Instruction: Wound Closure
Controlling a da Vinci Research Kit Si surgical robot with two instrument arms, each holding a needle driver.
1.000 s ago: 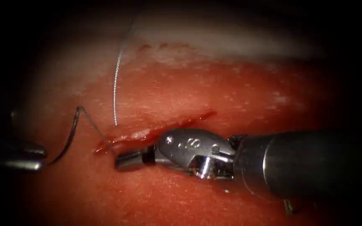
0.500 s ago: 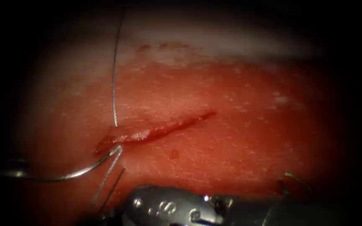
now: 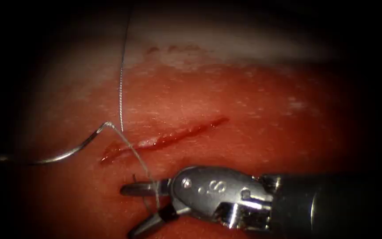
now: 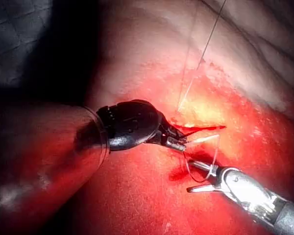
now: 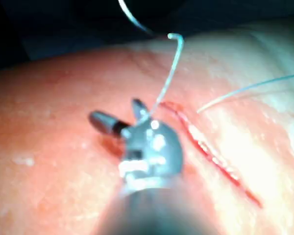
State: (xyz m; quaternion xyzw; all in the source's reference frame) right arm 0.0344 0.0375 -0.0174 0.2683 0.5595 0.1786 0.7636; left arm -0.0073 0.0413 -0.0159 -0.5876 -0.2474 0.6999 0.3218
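1. Right tool (image 3: 144, 206), at 6 o'clock below the cut (image 3: 164, 139), has its jaws spread around the thread (image 3: 140, 161), gripping nothing.
2. Left tool (image 4: 179, 143), jaws shut, holds the needle (image 3: 63, 152) by one end at 9 o'clock, clear of the tissue (image 3: 244, 97).

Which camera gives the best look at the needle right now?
The endoscope view: the needle arcs free above the tissue, left of the cut, thread trailing to the right tool. The left wrist view shows the left tool gripping it; the right wrist view shows its curved end.
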